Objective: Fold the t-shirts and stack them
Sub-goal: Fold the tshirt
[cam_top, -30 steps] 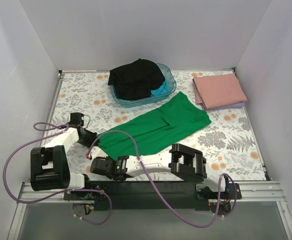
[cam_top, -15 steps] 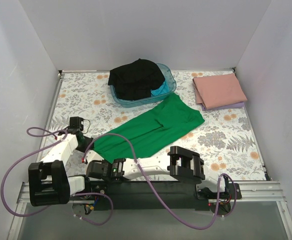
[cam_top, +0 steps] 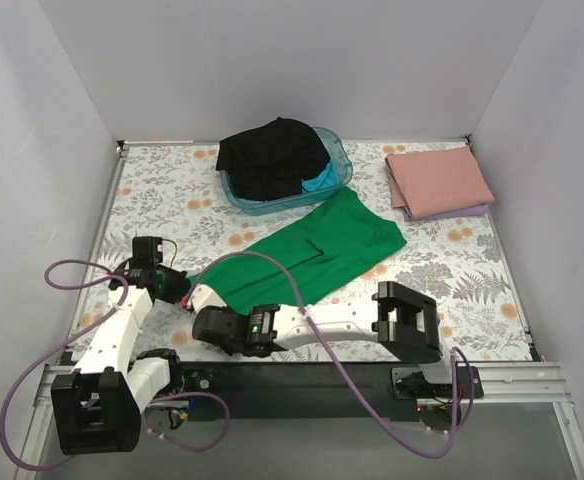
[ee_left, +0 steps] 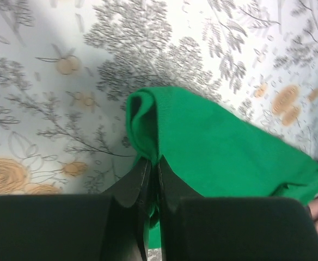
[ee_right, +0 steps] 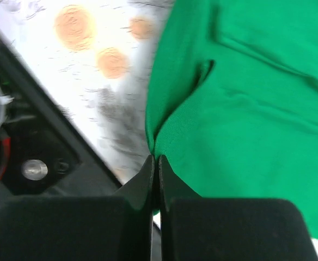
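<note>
The green t-shirt is gripped at its near edge by the left claw and the right claw, both clamped tight on fabric. Bare worktop is left to the right.

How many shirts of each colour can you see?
green t-shirt: 1
black t-shirt: 1
turquoise t-shirt: 1, mostly hidden in the tub
pink t-shirt: 1
lilac t-shirt: 1, only its edge shows
Total: 5

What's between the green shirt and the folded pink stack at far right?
Nothing visible: only bare table cover lies between the green shirt and the pink stack. The blue tub sits left of that path. Both the left gripper and right gripper are shut on the shirt's edge.
</note>
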`<state>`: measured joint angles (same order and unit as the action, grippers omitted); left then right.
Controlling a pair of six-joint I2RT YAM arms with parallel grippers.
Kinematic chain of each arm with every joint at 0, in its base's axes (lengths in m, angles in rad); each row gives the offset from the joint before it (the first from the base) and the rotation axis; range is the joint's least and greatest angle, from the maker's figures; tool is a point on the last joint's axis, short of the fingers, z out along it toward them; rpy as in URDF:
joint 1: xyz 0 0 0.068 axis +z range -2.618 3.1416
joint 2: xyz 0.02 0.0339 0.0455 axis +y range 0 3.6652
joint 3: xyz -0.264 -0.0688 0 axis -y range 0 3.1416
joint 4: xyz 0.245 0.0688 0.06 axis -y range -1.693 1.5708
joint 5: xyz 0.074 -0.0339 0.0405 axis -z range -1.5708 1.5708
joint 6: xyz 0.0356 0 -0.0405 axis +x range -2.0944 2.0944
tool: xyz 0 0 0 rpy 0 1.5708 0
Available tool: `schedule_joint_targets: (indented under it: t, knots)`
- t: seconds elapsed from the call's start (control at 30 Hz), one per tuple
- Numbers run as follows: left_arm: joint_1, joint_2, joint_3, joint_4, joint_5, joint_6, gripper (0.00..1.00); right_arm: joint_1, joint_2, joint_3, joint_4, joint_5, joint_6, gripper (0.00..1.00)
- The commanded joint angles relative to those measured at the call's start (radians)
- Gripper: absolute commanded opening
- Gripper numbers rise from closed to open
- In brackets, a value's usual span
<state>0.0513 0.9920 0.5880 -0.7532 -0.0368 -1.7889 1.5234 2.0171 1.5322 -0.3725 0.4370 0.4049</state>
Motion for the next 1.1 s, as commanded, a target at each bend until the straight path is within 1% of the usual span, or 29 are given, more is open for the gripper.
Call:
schedule_joint_targets:
  t: [0.0, 0.03, 0.1, 0.13, 0.2, 0.23, 0.27, 0.47, 0.57, 0.6, 0.83, 1.07]
  knots:
    - [-0.033, -0.004, 0.030, 0.072, 0.060, -0.001, 0.00, -0.052, -0.090, -0.078, 0.006, 0.035, 0.040, 0.01]
    - [-0.069, 0.016, 0.050, 0.075, 0.058, -0.007, 0.00, -0.072, -0.103, -0.095, 0.006, 0.040, 0.040, 0.01]
    - [-0.103, 0.037, 0.067, 0.092, 0.060, -0.020, 0.00, -0.092, -0.141, -0.134, 0.004, 0.042, 0.049, 0.01]
    - [-0.154, 0.055, 0.076, 0.106, 0.054, -0.029, 0.00, -0.113, -0.153, -0.148, 0.004, 0.042, 0.054, 0.01]
    - [-0.212, 0.114, 0.114, 0.115, 0.020, -0.058, 0.00, -0.134, -0.185, -0.174, 0.000, 0.045, 0.057, 0.01]
    - [-0.261, 0.134, 0.131, 0.120, 0.015, -0.069, 0.00, -0.155, -0.196, -0.196, -0.005, 0.046, 0.061, 0.01]
    - [-0.277, 0.175, 0.160, 0.124, 0.017, -0.078, 0.00, -0.166, -0.205, -0.210, -0.008, 0.046, 0.064, 0.01]
    - [-0.352, 0.301, 0.268, 0.178, 0.005, -0.101, 0.00, -0.256, -0.287, -0.299, -0.026, 0.068, 0.063, 0.01]
    - [-0.390, 0.382, 0.326, 0.204, 0.005, -0.093, 0.00, -0.307, -0.319, -0.332, -0.034, 0.075, 0.045, 0.01]
    - [-0.398, 0.434, 0.340, 0.212, 0.005, -0.087, 0.00, -0.319, -0.333, -0.340, -0.034, 0.075, 0.038, 0.01]
    - [-0.468, 0.654, 0.528, 0.215, -0.014, -0.064, 0.00, -0.437, -0.357, -0.385, -0.040, 0.072, -0.020, 0.01]
    - [-0.511, 0.799, 0.662, 0.212, -0.028, -0.057, 0.00, -0.546, -0.373, -0.418, -0.039, 0.088, -0.054, 0.01]
